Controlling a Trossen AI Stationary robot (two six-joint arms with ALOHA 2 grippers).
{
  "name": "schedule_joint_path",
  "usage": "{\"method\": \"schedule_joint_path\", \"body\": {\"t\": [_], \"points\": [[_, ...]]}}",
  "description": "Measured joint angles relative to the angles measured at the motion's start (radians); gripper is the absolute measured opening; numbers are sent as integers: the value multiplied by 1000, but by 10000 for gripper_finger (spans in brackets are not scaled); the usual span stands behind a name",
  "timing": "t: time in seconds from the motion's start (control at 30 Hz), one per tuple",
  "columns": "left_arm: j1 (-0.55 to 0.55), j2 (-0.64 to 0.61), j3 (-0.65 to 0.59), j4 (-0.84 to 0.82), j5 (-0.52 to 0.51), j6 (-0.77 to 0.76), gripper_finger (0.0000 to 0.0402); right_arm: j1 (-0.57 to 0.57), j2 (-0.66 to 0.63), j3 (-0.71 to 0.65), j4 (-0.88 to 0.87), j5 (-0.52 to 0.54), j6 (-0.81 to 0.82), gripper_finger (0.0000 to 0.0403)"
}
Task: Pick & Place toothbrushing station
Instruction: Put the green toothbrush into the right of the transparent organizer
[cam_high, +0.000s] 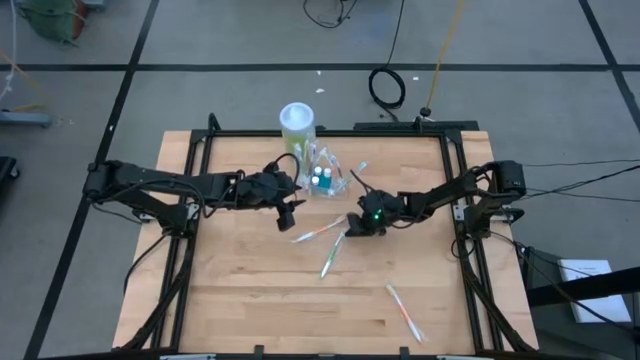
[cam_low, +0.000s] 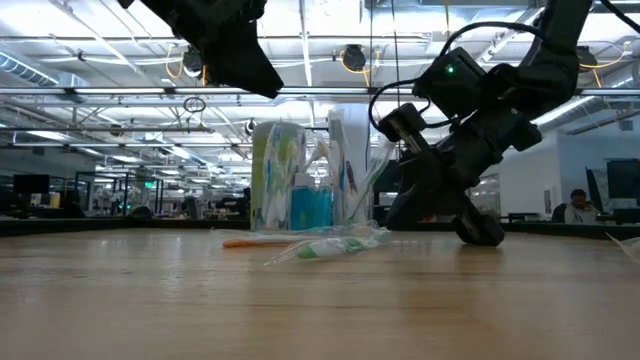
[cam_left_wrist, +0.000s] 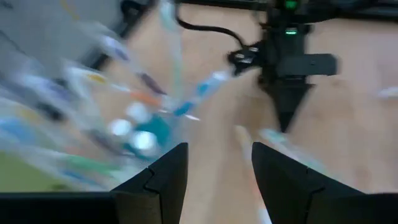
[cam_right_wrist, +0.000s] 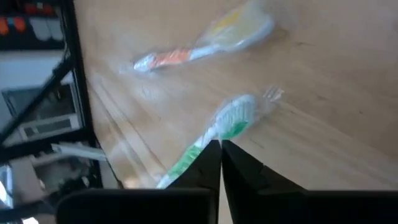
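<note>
The toothbrushing station (cam_high: 325, 178), a clear holder with blue items inside, stands on the table at the far middle, beside a green canister (cam_high: 298, 122) with a white lid. My left gripper (cam_high: 287, 212) hangs open above the table just near of the station, holding nothing. My right gripper (cam_high: 350, 232) is low at the table's middle, shut on nothing, beside a wrapped green toothbrush (cam_high: 330, 258). An orange toothbrush (cam_high: 312, 233) lies flat on the table beside it. My right gripper has nothing between the ends of its two fingers, and the green toothbrush lies just beyond them. The fingers slant down from the table's right side. The toothbrush lies on the table in its clear wrapper.
A third wrapped toothbrush (cam_high: 405, 310) lies near the table's front right. The orange toothbrush (cam_right_wrist: 199, 43) lies a short way beyond my right fingers. A black frame (cam_high: 330, 132) runs round the table's edges. Bare wood lies at the front left.
</note>
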Motion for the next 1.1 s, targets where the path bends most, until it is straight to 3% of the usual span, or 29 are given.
{"method": "schedule_joint_path", "body": {"t": [0.13, 0.23, 0.5, 0.63, 0.77, 0.97, 1.1], "points": [[-21, 44, 0, 20, 212, -115, 184, 7, -26, -1, 1, -1, -116, 9], [-68, 129, 0, 59, 271, -204, 184, 19, -59, -3, -10, 5, -206, 2], [-152, 394, 0, 325, 270, -367, 184, 51, -201, -4, -18, 19, -443, 14], [-179, 524, 0, 494, 242, -366, 184, 82, -261, -2, -22, 111, -569, 28], [-178, 605, 0, 505, 170, -440, 184, 106, -276, -3, -28, 114, -725, 48], [-196, 669, 2, 520, 143, -466, 182, 124, -258, -3, -40, 135, -854, 84], [-212, 675, 3, 517, 110, -494, 147, 116, -260, -3, -30, 156, -913, 108]]}}
